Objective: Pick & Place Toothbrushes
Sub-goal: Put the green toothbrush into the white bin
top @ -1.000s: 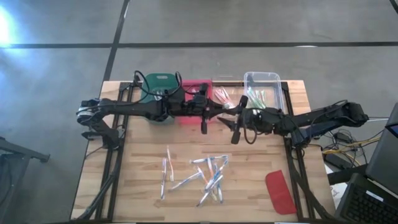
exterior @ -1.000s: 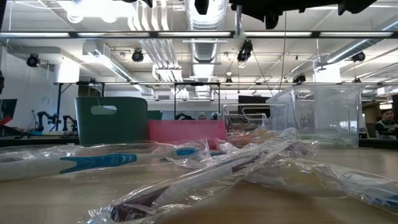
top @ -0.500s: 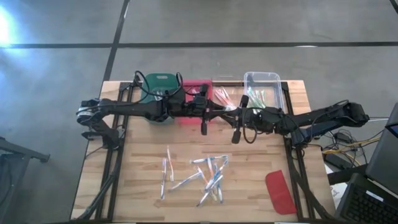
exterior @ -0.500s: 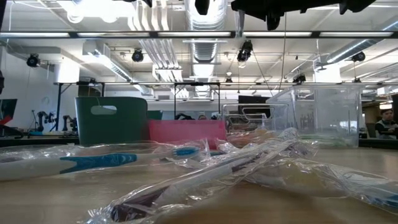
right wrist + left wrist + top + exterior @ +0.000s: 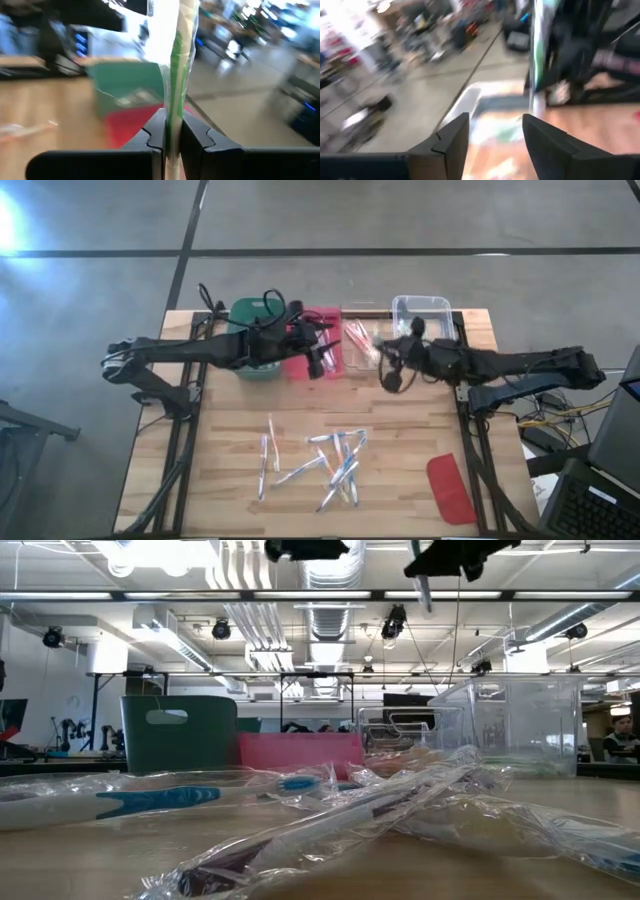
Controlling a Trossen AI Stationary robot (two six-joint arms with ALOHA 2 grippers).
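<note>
Standing toothbrush (image 5: 175,95) pinched in right tool (image 5: 172,135)

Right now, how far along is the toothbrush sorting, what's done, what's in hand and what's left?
Done: some toothbrushes already lie in the bins at the back of the table. In hand: the right end effector is shut on a green toothbrush held up near the clear bin; the left end effector is open and empty. Left: a scattered pile of wrapped toothbrushes on the table's front half.

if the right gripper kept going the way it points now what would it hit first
Probably the left gripper. The right gripper, shut on a green toothbrush, points across the bin row toward it; heights are unclear, so it might pass over.
</note>
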